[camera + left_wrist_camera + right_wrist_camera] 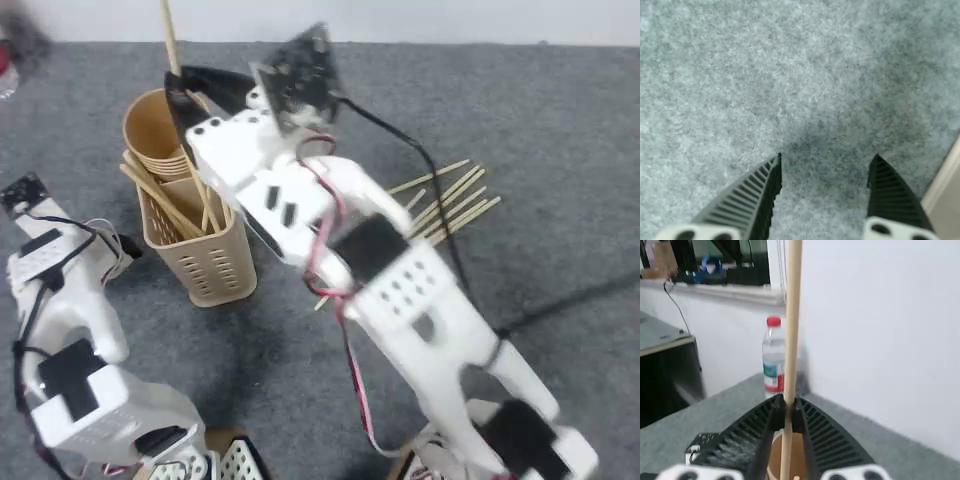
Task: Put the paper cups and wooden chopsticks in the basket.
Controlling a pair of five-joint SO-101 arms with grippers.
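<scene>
A beige slotted basket (205, 262) stands on the grey carpet, with stacked paper cups (152, 132) and several wooden chopsticks (165, 205) in it. My right gripper (188, 88) hangs just over the cups, shut on one upright chopstick (170, 35). In the right wrist view that chopstick (792, 315) rises between the closed fingers of the right gripper (788, 402), and a cup (796, 452) shows below. More loose chopsticks (450, 205) lie on the carpet right of the arm. My left gripper (827, 156) is open over bare carpet, holding nothing.
The left arm (60, 300) stands left of the basket. A beige edge (945, 195) borders the left wrist view. A water bottle (772, 357) stands by the back wall. A black cable (430, 190) crosses the carpet near the loose chopsticks.
</scene>
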